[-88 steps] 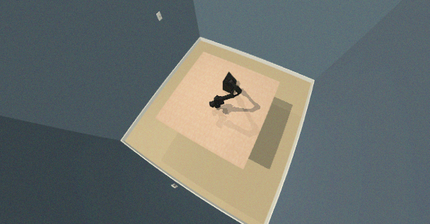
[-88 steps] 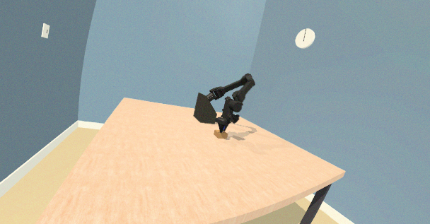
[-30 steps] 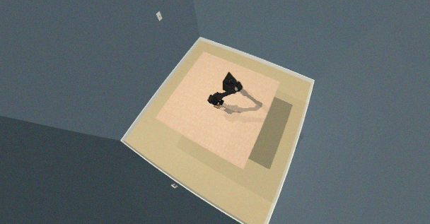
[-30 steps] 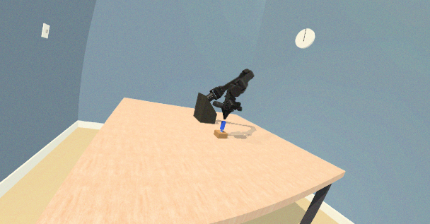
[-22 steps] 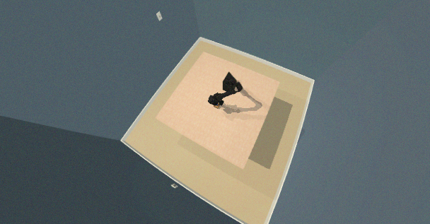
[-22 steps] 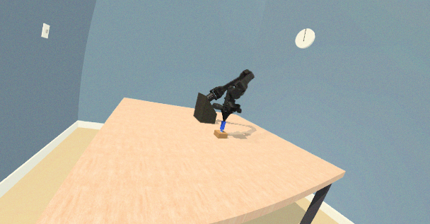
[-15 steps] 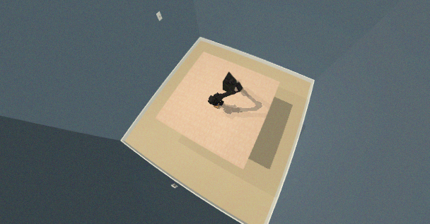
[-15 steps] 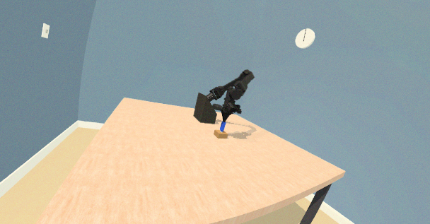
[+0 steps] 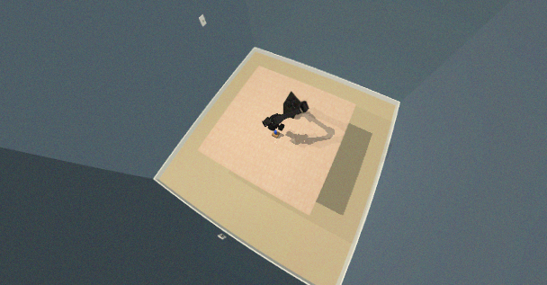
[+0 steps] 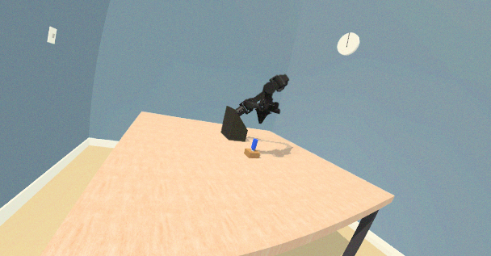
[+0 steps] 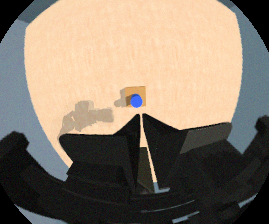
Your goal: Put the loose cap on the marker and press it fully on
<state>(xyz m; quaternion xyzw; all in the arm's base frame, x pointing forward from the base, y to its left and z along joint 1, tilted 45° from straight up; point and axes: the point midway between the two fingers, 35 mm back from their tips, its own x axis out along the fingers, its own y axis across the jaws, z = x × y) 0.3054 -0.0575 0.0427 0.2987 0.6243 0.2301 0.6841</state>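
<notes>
The cap (image 9: 275,132) (image 10: 254,144) (image 11: 136,101), blue, appears to be on the marker, standing above the wooden holder block (image 9: 275,135) (image 10: 252,153) (image 11: 141,91); whether it has clicked fully down cannot be told. In the wrist view the claw (image 10: 261,123) (image 11: 141,116) lies at six o'clock from the cap, its fingers nearly together with only a thin gap, nothing between them. The exterior view shows it raised apart from the cap, towards one o'clock. I judge the step in hand to be the withdrawal, or a pause after pressing; if the cap is seated, the next move is simply further away, without brushing it, and if not, another straight press with closed fingers. The arm's dark base (image 9: 291,104) (image 10: 234,126) stands at eleven o'clock from the block in the exterior view. Beneath is the table (image 9: 256,157) (image 10: 169,182) (image 11: 135,45), pale, wood-grained, crossed by the arm's shadow. Beyond are blue-grey walls, a round white clock (image 10: 348,44) at two o'clock and a switch plate (image 10: 52,35) at ten.
</notes>
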